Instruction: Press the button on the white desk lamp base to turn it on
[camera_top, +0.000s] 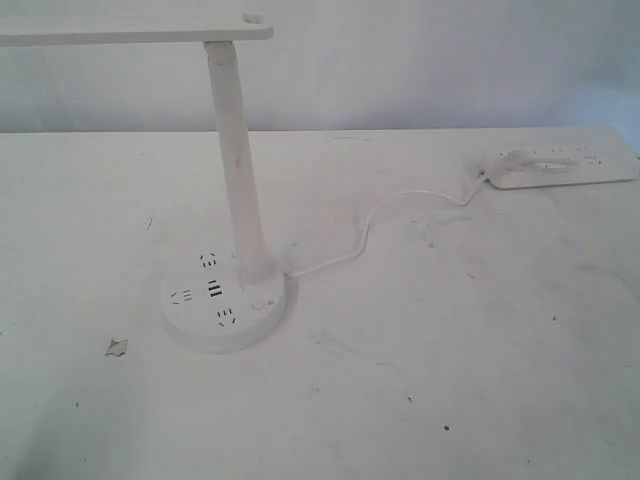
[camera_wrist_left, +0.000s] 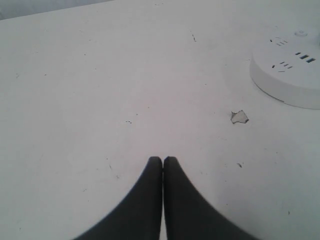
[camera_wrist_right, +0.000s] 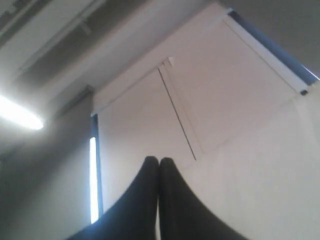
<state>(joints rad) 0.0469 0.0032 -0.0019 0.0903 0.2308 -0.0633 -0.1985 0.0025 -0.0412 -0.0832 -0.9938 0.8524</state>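
While the button (camera_top: 262, 305) sits untouched — left claw (camera_wrist_left: 162, 160) pinched closed, empty | right claw (camera_wrist_right: 159, 160) likewise.

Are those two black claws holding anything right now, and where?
Nothing. The black left gripper and black right gripper are both shut, nothing between their fingertips.

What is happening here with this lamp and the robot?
Nothing is being handled yet. The white desk lamp base stands on the table, its button untouched, its cord running to a power strip. The left gripper is shut and empty over bare table beside the base; the right gripper is shut too, pointing away from the table.
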